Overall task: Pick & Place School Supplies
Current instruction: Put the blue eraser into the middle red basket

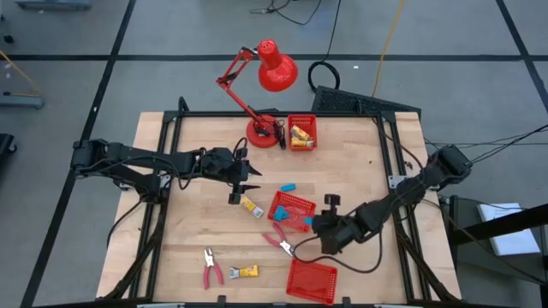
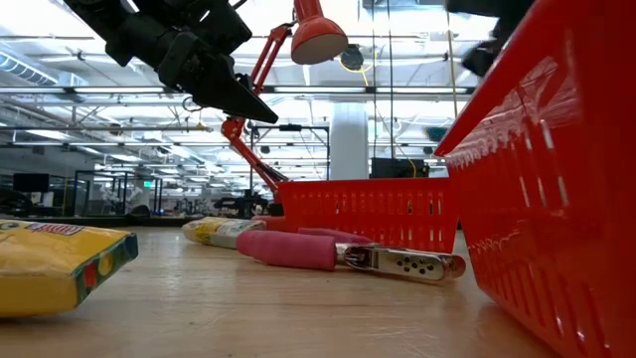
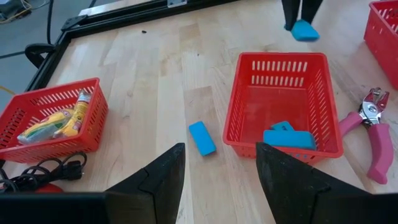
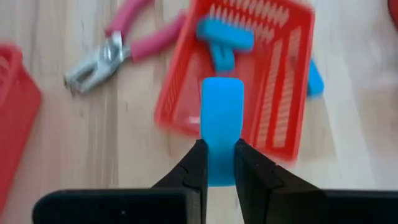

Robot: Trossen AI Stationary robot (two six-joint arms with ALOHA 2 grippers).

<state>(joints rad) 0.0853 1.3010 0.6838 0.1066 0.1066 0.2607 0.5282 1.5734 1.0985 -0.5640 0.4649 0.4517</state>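
Observation:
My right gripper (image 4: 219, 149) is shut on a light-blue eraser (image 4: 222, 106) and hovers over the near right edge of the middle red mesh basket (image 1: 291, 210). That basket holds more blue erasers (image 3: 289, 137). My left gripper (image 3: 221, 155) is open and empty, raised above the table to the basket's left (image 1: 248, 181). Between them a loose blue eraser (image 3: 202, 138) lies flat on the wood. A yellow tube (image 1: 251, 205) and red-handled pliers (image 1: 278, 242) also lie on the table. A second pair of pliers (image 1: 211, 269) and a yellow piece (image 1: 246, 272) rest near the near edge. My right gripper pinches the light-blue eraser by one end (image 4: 222, 140) between its two fingers. The rest of the block sticks out past the fingertips. The fingers slant down from the table's right side, seen in the high view. The eraser is lifted clear above the basket.
A far red basket (image 1: 301, 133) holds yellow tubes, next to the red desk lamp's base (image 1: 264, 133). Another red basket (image 1: 311, 281) sits at the near edge and fills the right of the low view (image 2: 556, 199). Bare wood lies left of the middle basket.

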